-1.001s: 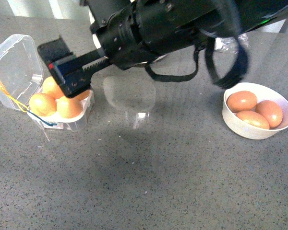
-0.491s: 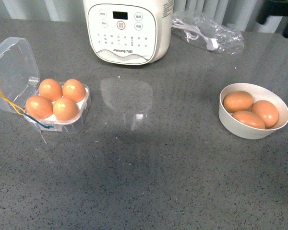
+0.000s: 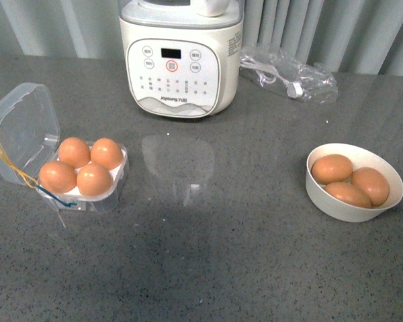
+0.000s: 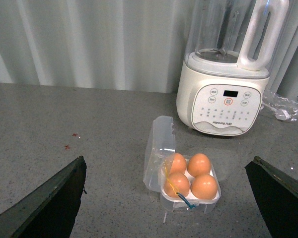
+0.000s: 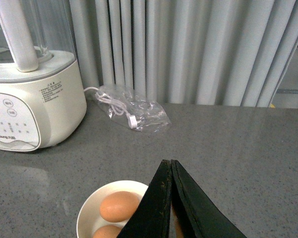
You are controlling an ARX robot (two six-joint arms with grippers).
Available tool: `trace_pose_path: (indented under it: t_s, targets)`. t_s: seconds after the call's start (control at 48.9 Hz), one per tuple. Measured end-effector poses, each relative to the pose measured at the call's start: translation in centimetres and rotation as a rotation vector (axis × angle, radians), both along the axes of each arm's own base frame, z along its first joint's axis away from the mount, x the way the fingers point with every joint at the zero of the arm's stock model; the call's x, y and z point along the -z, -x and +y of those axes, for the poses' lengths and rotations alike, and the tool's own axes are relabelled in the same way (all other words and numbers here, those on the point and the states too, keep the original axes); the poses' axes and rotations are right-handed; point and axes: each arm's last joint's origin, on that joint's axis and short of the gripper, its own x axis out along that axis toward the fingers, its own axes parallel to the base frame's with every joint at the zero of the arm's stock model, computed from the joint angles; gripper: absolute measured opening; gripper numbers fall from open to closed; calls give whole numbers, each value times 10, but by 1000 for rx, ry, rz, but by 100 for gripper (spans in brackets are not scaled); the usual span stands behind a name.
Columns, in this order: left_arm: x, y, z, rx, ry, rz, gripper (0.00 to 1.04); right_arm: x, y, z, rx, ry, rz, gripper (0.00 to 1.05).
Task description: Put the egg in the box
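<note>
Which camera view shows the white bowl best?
The front view: the white bowl is whole there, holding three eggs. The right wrist view shows only part of it, behind the shut jaws of the right gripper. The left wrist view does not show it.

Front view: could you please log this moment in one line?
box: full, lid open | bowl: three eggs | left hand: open | right hand: shut

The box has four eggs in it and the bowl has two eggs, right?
Not quite. The bowl holds three eggs, not two; the front view shows them. The box does have four eggs in it.
</note>
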Motion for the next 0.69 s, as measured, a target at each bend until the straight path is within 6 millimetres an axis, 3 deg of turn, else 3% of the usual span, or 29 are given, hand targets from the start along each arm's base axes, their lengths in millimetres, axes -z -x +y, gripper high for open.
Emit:
trace_pose_path:
  t_s: [0.347,0.695]
  targets:
    - [0,0,0,0,0,0,98,-1,33,-23,4,-3,-2,3]
    - [0,0,0,0,0,0,98,-6,50,-25,7,-4,-21,3]
